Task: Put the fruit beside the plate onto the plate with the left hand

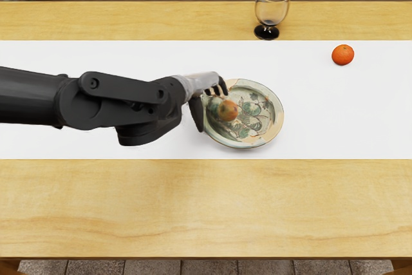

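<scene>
So here's my left hand [207, 98], arm coming in from the left over the white cloth runner [360, 127] on the light wooden surface [193, 210]. The hand sits right at the left rim of the round ceramic plate with the green leafy pattern and beige edge [278, 113]. My fingers [219, 85] are loosely spread, dark tips reaching over the rim and the thumb hanging down at the plate's left side, not wrapped around anything as far as I can see.

The small round fruit, reddish-orange with a greenish patch, apple-like [227, 109], is on the left part of the plate, just beside my fingertips. It looks a bit blurry, so I honestly can't say if a finger touches it.

Other stuff: an empty clear wine glass with a dark foot [270, 8] stands upright at the back, just off the runner, and a round orange fruit [343, 55] lies on the runner far right, well apart from the plate.
</scene>
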`<state>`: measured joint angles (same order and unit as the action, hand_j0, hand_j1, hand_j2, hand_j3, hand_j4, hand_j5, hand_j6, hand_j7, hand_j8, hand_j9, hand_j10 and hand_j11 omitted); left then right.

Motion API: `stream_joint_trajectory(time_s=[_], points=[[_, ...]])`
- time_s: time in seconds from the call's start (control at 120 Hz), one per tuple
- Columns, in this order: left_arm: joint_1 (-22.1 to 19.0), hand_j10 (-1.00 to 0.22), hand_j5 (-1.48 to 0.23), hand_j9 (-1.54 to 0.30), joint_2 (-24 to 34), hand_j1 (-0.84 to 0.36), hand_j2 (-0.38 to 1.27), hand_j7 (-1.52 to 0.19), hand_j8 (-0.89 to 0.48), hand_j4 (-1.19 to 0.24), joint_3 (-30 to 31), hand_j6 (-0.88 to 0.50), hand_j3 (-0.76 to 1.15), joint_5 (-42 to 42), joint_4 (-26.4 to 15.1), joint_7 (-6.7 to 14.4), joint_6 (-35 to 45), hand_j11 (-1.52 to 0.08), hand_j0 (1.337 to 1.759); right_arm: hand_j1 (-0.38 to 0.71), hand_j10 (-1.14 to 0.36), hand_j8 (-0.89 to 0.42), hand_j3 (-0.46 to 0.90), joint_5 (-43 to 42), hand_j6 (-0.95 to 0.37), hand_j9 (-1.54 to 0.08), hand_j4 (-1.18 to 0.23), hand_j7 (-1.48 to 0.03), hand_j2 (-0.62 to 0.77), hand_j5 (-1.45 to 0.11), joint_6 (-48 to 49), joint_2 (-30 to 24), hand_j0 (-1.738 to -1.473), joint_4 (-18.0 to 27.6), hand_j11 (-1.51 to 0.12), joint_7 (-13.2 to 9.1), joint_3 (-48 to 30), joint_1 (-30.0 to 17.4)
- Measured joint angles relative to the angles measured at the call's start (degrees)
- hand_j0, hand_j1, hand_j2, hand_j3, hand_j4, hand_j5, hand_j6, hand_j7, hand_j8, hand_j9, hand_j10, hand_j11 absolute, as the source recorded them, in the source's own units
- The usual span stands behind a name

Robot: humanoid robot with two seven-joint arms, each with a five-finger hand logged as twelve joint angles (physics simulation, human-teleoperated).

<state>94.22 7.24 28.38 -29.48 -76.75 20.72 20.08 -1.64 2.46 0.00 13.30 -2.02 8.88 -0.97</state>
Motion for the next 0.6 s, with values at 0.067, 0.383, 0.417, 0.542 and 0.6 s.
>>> stream_joint_trajectory(time_s=[0.067, 0.383, 0.417, 0.542, 0.6], points=[[0.0, -0.33, -0.44, -0.44, 4.8, -0.04, 0.15, -0.44, -0.32, -0.33, -1.3, -0.31, 0.00, 0.1, -0.8, 0.0, -0.6, -0.44, 1.658, -0.31, -0.03, -0.03, 0.00, 0.0, -0.03, -0.04, -0.03, -0.04, -0.01, -0.04, 0.0, 0.0, -1.658, 0.0, -0.04, 0.0, 0.0, 0.0], [-3.1, -0.28, -0.36, -0.36, 38.4, 0.02, 0.07, -0.36, -0.27, -0.28, -8.3, -0.27, 0.00, 23.2, -6.1, -0.2, -21.2, -0.36, 1.658, -0.31, -0.03, -0.03, 0.00, 0.0, -0.03, -0.04, -0.03, -0.04, -0.01, -0.04, 0.0, 0.0, -1.658, 0.0, -0.04, 0.0, 0.0, 0.0], [-3.7, -0.27, -0.36, -0.36, 41.3, 0.02, 0.07, -0.36, -0.27, -0.27, -8.5, -0.27, 0.00, 24.8, -6.6, -0.2, -22.9, -0.36, 1.658, -0.31, -0.03, -0.03, 0.00, 0.0, -0.03, -0.04, -0.03, -0.04, -0.01, -0.04, 0.0, 0.0, -1.658, 0.0, -0.04, 0.0, 0.0, 0.0], [-7.6, -0.27, -0.35, -0.35, 51.4, 0.03, 0.06, -0.35, -0.27, -0.27, -9.1, -0.26, 0.00, 29.7, -8.5, 0.0, -31.8, -0.35, 1.658, -0.31, -0.03, -0.03, 0.00, 0.0, -0.03, -0.04, -0.03, -0.04, -0.01, -0.04, 0.0, 0.0, -1.658, 0.0, -0.04, 0.0, 0.0, 0.0], [-9.2, -0.26, -0.34, -0.34, 52.6, 0.03, 0.06, -0.34, -0.26, -0.26, -9.2, -0.26, 0.00, 31.5, -9.0, 0.1, -35.3, -0.34, 1.658, -0.31, -0.03, -0.03, 0.00, 0.0, -0.03, -0.04, -0.03, -0.04, -0.01, -0.04, 0.0, 0.0, -1.658, 0.0, -0.04, 0.0, 0.0, 0.0]])
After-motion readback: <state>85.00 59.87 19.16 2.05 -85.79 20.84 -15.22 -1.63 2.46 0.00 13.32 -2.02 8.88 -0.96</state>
